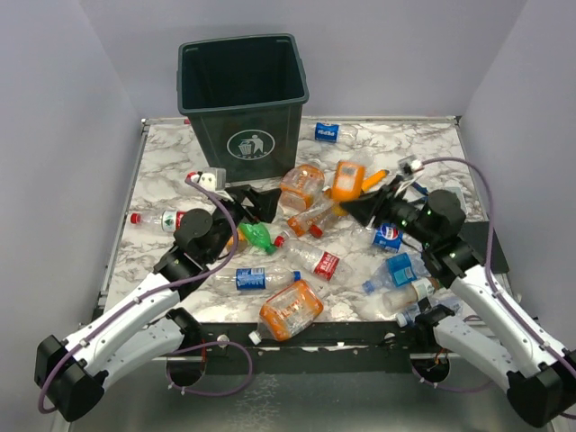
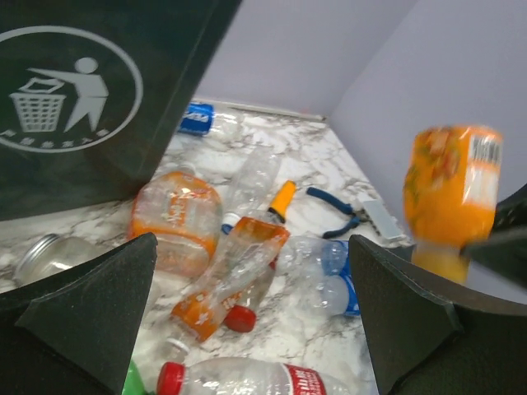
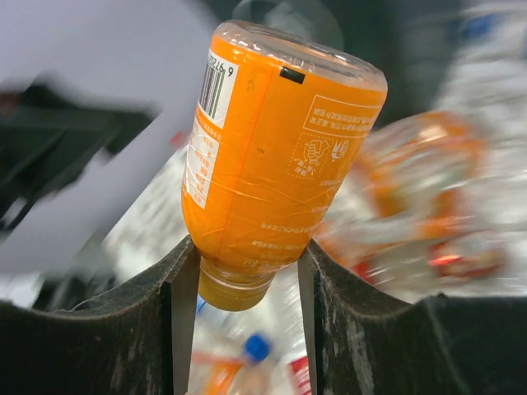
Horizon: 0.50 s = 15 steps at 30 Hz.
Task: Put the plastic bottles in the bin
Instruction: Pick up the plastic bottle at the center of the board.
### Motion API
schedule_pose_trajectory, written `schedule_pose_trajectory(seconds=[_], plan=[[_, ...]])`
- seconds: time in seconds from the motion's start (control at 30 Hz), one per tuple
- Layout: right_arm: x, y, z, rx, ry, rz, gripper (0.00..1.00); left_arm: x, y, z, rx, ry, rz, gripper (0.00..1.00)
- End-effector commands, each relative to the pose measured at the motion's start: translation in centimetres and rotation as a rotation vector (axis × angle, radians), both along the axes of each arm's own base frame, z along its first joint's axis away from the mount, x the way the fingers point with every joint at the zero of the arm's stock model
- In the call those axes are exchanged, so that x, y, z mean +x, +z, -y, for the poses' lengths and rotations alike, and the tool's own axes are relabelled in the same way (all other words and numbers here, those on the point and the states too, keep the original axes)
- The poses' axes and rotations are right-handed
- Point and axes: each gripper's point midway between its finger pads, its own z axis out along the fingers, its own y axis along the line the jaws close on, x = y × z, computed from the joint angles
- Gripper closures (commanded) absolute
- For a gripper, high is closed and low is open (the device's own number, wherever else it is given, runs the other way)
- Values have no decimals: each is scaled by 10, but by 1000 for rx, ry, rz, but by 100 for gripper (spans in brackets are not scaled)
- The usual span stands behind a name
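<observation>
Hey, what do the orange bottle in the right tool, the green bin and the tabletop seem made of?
The orange bottle in the right tool: likely thin plastic, with a glossy printed wrap and a clear base. The bin: moulded plastic, dark green, dull sheen. The tabletop: marble-look, white with grey veins; stone or printed laminate, cannot tell.

The bin (image 1: 241,99) stands at the back of the table (image 1: 432,144), a little left of centre; bottles (image 1: 290,310) lie scattered before and right of it.
</observation>
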Motion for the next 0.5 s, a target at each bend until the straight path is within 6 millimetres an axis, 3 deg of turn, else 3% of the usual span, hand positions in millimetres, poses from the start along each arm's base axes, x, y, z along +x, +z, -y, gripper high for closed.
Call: schedule_pose_trajectory(seconds=[0.0,0.13,0.3,0.47], plan=[[-82,-10,-56,-7,396,38,66,-21,56,32,-93,-213,134,1],[-107,-14,-59,-18,514,55,66,-45,83,71,-81,-476,161,1],[-123,-11,-62,-32,609,68,65,-59,72,112,-63,-724,27,1],[-125,-9,-60,-45,607,89,65,-71,53,140,-119,-918,-135,1]])
